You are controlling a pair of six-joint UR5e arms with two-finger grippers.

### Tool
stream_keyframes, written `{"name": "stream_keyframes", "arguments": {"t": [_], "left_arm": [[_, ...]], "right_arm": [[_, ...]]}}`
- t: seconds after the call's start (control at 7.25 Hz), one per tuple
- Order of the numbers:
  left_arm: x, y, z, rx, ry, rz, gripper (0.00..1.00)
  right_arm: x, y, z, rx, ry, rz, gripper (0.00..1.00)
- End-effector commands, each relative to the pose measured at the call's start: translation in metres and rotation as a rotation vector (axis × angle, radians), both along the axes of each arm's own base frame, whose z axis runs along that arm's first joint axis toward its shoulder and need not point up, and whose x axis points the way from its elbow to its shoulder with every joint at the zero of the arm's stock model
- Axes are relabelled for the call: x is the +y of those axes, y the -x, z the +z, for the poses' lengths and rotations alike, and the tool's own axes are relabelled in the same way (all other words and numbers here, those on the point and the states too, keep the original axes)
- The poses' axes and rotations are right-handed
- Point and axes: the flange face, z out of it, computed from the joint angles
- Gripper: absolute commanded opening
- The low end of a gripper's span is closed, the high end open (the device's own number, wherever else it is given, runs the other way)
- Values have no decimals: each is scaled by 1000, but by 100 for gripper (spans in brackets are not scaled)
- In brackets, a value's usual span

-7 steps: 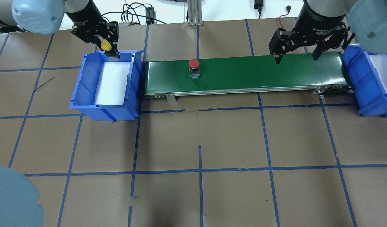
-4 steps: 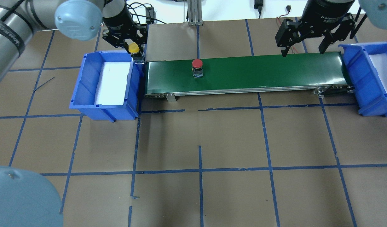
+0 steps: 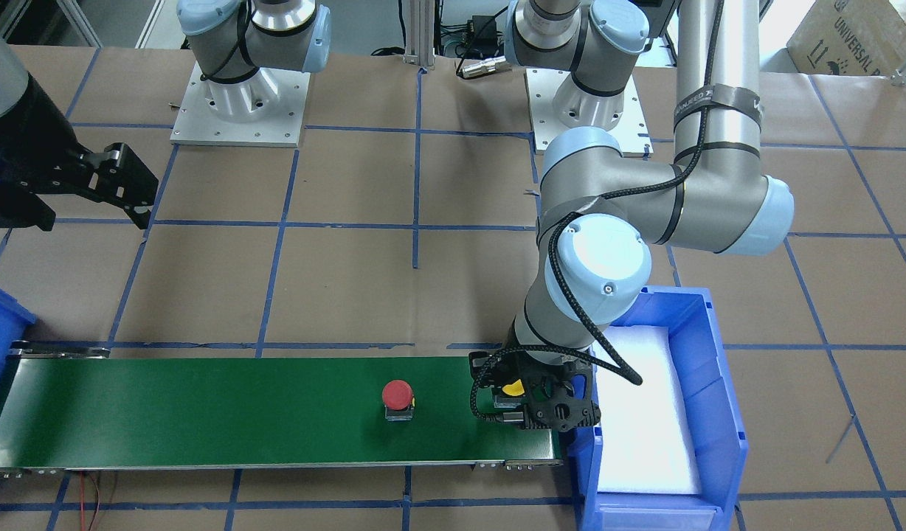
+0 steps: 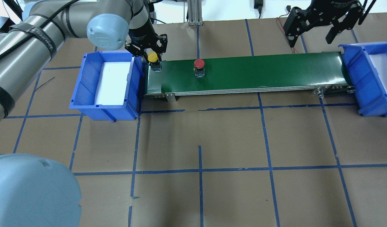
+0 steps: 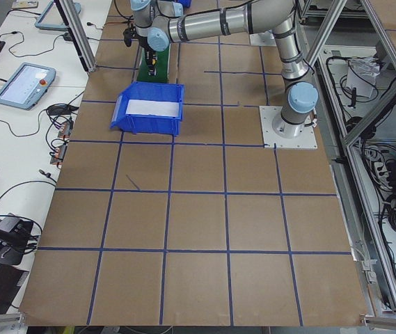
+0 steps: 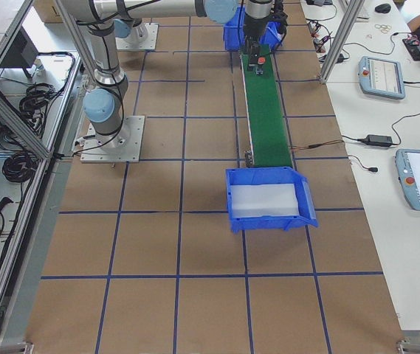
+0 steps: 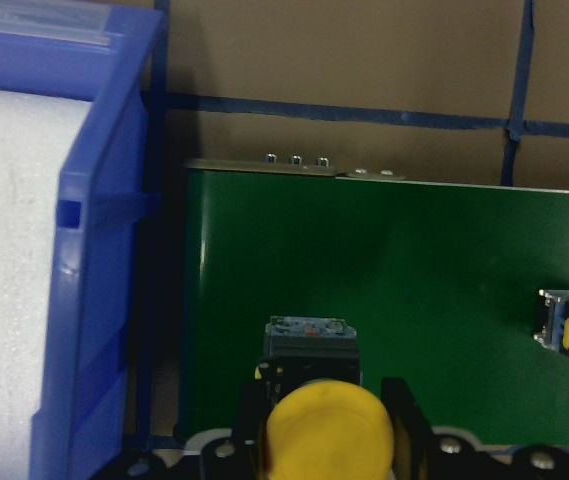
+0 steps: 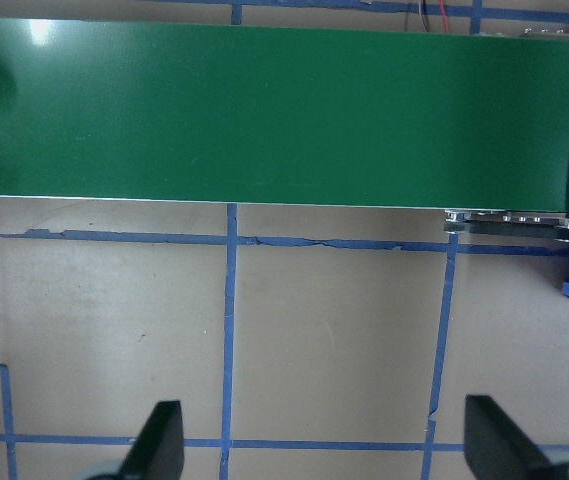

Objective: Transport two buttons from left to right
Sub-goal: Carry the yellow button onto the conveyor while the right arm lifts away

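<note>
Gripping yellow button [image 4: 153, 57], left gripper [image 7: 326, 425] has moved over belt [image 4: 259, 71].

left gripper [image 4: 153, 60] clamped, low, right gripper [image 4: 310, 40] spread wide, high

Belt [image 4: 259, 73] runs along the operators' edge between left bin [image 4: 84, 85] and right bin [image 4: 354, 69]. Left gripper [image 4: 154, 64], clamped on yellow button [image 4: 153, 56], crowds the belt's left end beside the bin wall. Red button [image 4: 199, 64] stands near it. From there to the right bin the belt lies bare. Right gripper [image 4: 309, 42] hangs high, jaws wide.
</note>
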Motion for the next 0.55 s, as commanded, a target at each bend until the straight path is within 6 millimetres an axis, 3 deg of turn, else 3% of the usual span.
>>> {"name": "stream_keyframes", "arguments": {"t": [0.0,0.28,0.41], "left_arm": [[-1,1,-11,-4,10,-24,47],[1,1,-7,-4,26,-16,50],[1,-1,-7,-4,28,-10,69]], "right_arm": [[-3,36,-1,-7,-19,31,100],[-9,68,-8,-24,-56,133,99],[-15,76,-19,-27,-78,242,99]]}}
